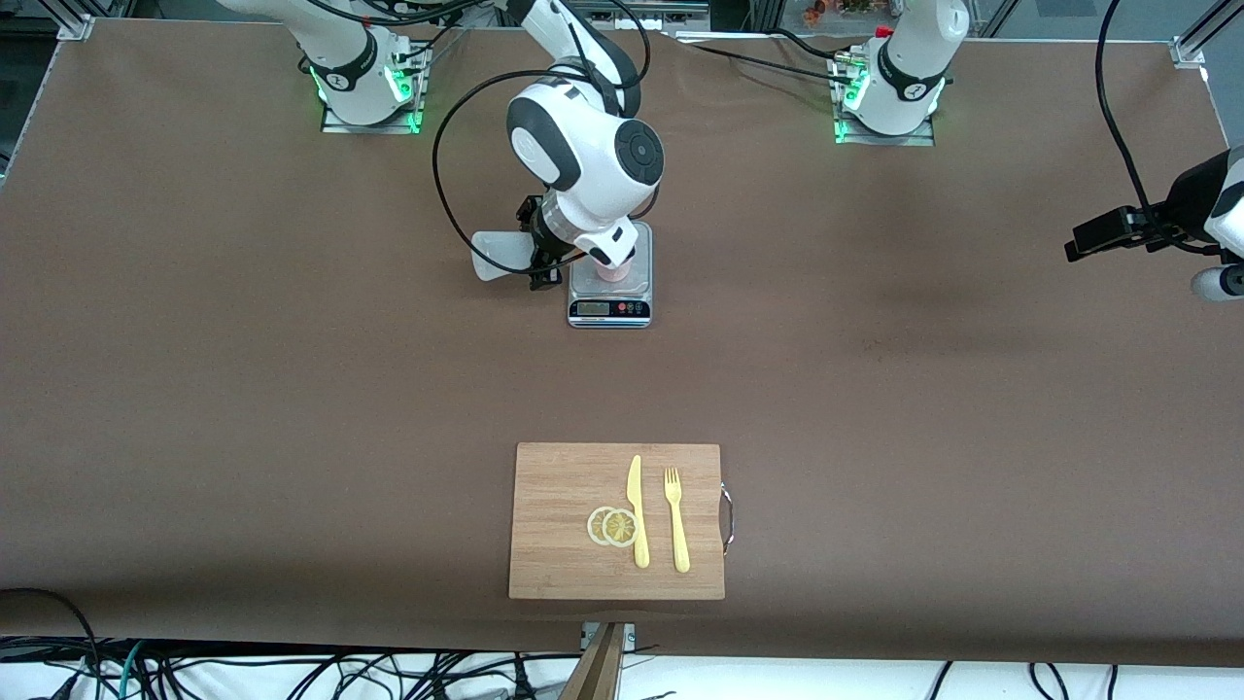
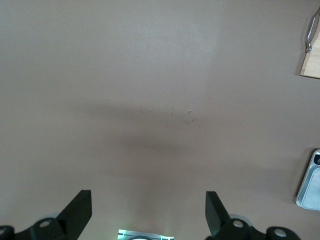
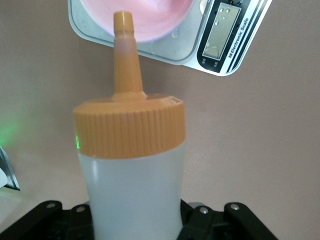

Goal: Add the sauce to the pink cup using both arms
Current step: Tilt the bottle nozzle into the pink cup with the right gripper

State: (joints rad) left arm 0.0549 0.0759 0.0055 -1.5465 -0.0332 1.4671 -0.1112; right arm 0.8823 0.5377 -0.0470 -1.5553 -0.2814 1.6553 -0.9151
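Observation:
My right gripper (image 1: pixel 546 261) is shut on the sauce bottle (image 1: pixel 498 255), a whitish squeeze bottle held tipped on its side beside the scale. In the right wrist view the bottle (image 3: pixel 132 190) fills the middle, with its orange cap (image 3: pixel 130 132) and nozzle pointing over the rim of the pink cup (image 3: pixel 150 17). The pink cup (image 1: pixel 615 273) stands on a small kitchen scale (image 1: pixel 609 292), mostly hidden under the right wrist. My left gripper (image 1: pixel 1108 233) waits at the left arm's end of the table. It is open and empty over bare brown table (image 2: pixel 148 200).
A wooden cutting board (image 1: pixel 554 486) lies nearer to the front camera than the scale. On it are a yellow knife (image 1: pixel 637 510), a yellow fork (image 1: pixel 675 520) and two lemon slices (image 1: pixel 612 526). The left wrist view shows the scale's edge (image 2: pixel 311 182) and a board corner (image 2: pixel 312 57).

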